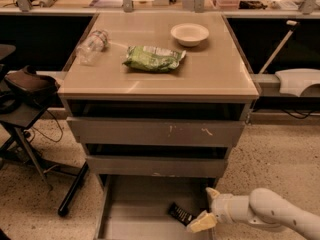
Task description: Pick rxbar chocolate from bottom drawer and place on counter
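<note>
The rxbar chocolate (pixel 179 214), a small black wrapper, lies tilted on the grey floor of the open bottom drawer (pixel 135 219), near its right side. My gripper (pixel 206 208) is low at the drawer's right edge, just right of the bar, on a white arm coming in from the right. Its two pale fingers (pixel 201 223) are spread apart, and the lower one is close to the bar's right end. Nothing is between them. The tan counter (pixel 220 74) tops the cabinet above.
On the counter lie a green snack bag (pixel 153 58), a white bowl (pixel 189 33) and a clear plastic bottle (pixel 92 45). The two upper drawers (pixel 155 132) stand slightly open. A chair with black legs (pixel 30 129) stands to the left.
</note>
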Controlling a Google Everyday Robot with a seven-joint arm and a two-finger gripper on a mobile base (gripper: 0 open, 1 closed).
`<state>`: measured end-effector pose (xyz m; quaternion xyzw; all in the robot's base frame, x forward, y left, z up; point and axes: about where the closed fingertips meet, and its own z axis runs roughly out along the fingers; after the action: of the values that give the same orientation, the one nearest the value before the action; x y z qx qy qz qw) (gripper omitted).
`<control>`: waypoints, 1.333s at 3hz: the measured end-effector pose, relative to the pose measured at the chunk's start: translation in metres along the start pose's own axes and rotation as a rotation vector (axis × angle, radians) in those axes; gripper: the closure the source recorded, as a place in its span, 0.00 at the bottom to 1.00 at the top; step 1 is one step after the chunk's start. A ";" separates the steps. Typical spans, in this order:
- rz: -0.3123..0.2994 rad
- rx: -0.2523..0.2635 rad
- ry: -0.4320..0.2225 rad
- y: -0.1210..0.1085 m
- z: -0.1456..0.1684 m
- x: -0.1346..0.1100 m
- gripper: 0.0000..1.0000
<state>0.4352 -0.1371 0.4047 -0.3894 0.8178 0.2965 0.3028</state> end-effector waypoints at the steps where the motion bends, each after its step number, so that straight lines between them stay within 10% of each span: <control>1: 0.006 0.026 -0.007 -0.008 0.002 0.001 0.00; 2: 0.006 0.025 -0.007 -0.008 0.002 0.001 0.00; 4: 0.156 0.089 0.137 -0.039 0.113 0.076 0.00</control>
<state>0.4576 -0.1103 0.2672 -0.3300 0.8768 0.2552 0.2391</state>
